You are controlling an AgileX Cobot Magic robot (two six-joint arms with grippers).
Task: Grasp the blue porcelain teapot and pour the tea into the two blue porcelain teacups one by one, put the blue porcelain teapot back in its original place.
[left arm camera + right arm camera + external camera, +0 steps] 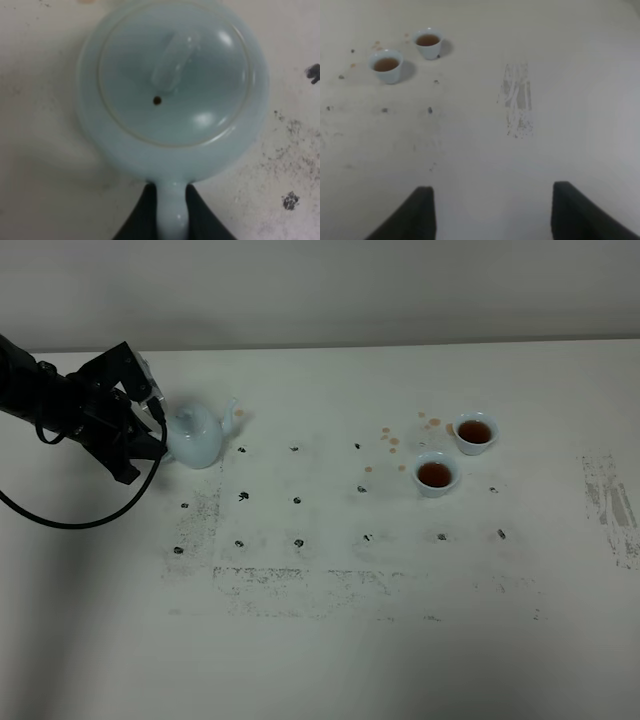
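Observation:
The blue porcelain teapot (196, 434) stands upright on the white table at the left, lid on, spout toward the right. My left gripper (160, 427) is at its handle. In the left wrist view the teapot (172, 85) fills the frame, and the gripper (172, 202) has its dark fingers (145, 215) pressed against both sides of the loop handle. The two blue porcelain teacups (475, 431) (436, 474) stand at the right, both holding brown tea. They also show in the right wrist view (428, 43) (386, 65). My right gripper (492, 212) is open and empty, well away from the cups.
Brown tea drops (393, 441) lie on the table left of the cups. Small dark marks in a grid and worn patches (300, 580) cover the middle. A scuffed strip (610, 505) is at the right edge, also in the right wrist view (517, 105).

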